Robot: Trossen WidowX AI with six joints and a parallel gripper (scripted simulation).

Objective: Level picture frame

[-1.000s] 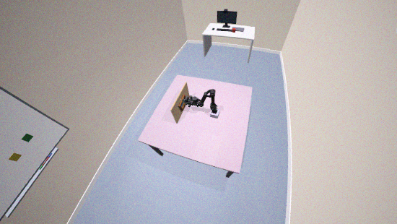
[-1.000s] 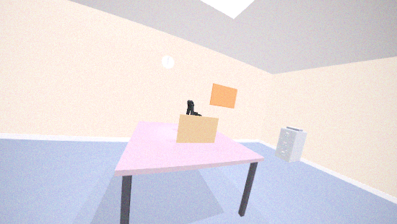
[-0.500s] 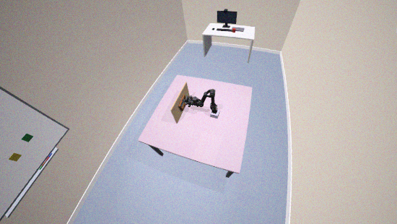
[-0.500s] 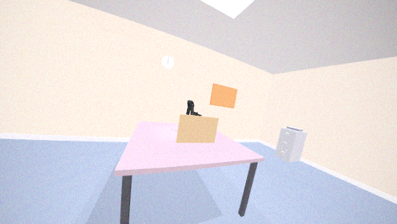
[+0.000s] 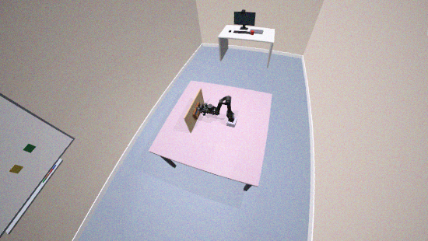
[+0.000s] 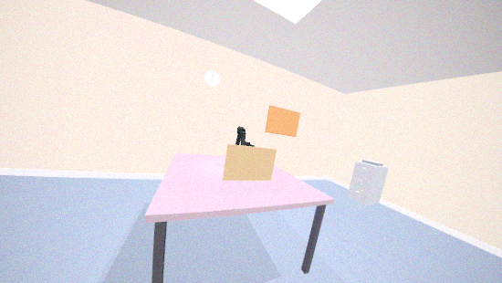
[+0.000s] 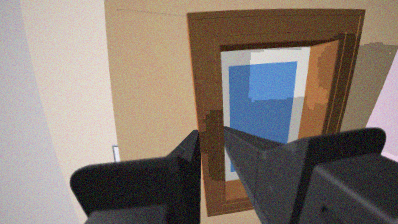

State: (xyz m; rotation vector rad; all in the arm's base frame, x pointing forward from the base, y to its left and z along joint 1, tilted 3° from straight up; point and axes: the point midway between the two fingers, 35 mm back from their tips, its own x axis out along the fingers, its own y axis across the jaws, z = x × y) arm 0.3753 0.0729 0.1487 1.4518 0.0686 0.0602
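The picture frame [image 5: 196,111] [image 7: 275,25] has a brown wooden border, a white mat and a blue picture. It is at the face of the upright tan panel [image 5: 190,125] [image 6: 249,163] [image 7: 150,75]. My gripper [image 7: 209,133] is shut on the frame's border bar at the left in the wrist view, with one black finger on each side. In the wrist view that bar runs about parallel to the panel's near edge; a small tilt cannot be judged. The screw and notched strip are hidden. In the exterior view the panel hides the frame and gripper.
The panel stands on the pink table [image 5: 218,155] [image 6: 196,201]. The arm's base [image 5: 231,123] is on the same table, with the arm reaching across to the panel. A white desk [image 5: 264,36] with a monitor [image 5: 244,19] is far behind.
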